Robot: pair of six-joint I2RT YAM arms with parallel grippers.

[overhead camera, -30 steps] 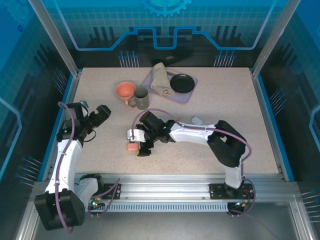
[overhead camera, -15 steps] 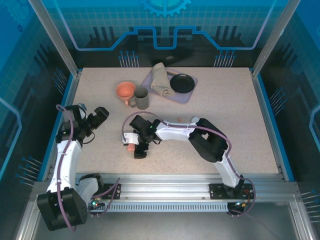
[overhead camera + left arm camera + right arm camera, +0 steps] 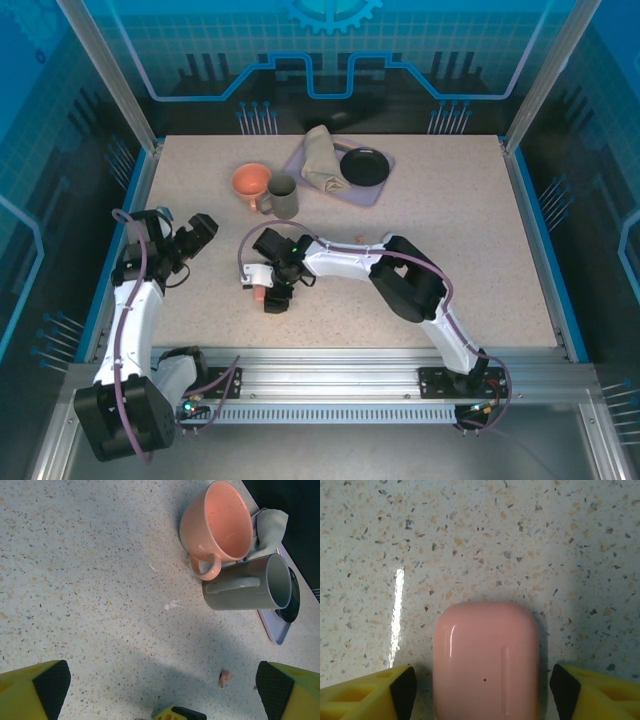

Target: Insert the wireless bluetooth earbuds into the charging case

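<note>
The pink case [image 3: 485, 645] lies flat on the counter [image 3: 470, 530] and looks closed, between the spread jaws of the right gripper [image 3: 484, 692]. It seems hard, light and slippery, so I would hold its two long sides. One earbud [image 3: 225, 678], tiny and easily lost, lies apart from the pink case. The left gripper [image 3: 161, 687] is spread and empty.

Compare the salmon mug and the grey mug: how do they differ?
The salmon mug is wide and flares toward its rim; the grey mug is narrower and straight-sided. The salmon mug's inside matches its outside; the grey mug's inside is grey too. Both stand upright, close together.
</note>
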